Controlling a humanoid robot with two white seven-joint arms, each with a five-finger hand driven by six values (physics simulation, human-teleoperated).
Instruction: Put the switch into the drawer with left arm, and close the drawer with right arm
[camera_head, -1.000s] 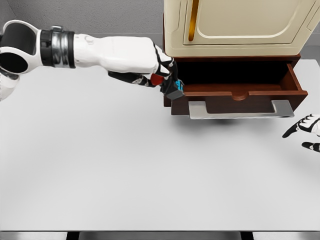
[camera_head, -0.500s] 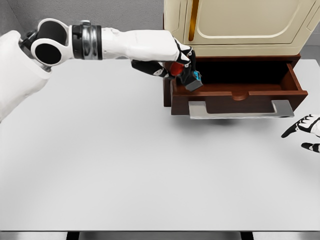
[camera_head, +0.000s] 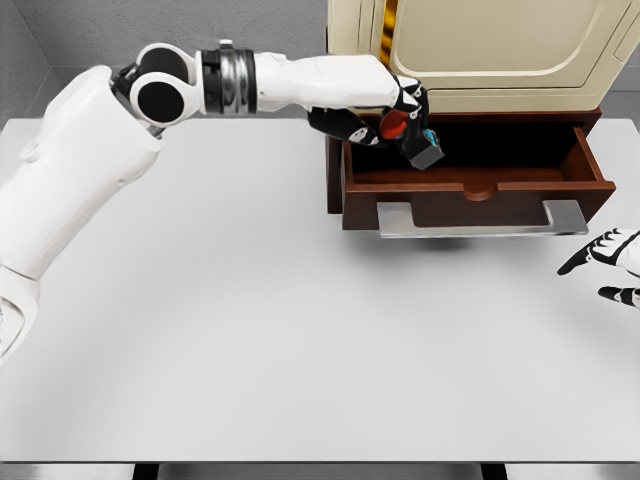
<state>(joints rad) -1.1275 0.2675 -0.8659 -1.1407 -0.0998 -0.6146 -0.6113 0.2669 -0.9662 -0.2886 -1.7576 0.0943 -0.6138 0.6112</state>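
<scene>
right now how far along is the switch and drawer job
Done: the switch is picked up, gripped in the left hand. In hand: that hand holds it over the left part of the open drawer, not yet released. Left: letting it go inside, pulling the arm clear, then closing the drawer with the right hand, which waits open at the table's right edge, apart from the drawer's handle.

White arms, black joints; left hand (camera_head: 385, 112) black-and-white fingered.
</scene>
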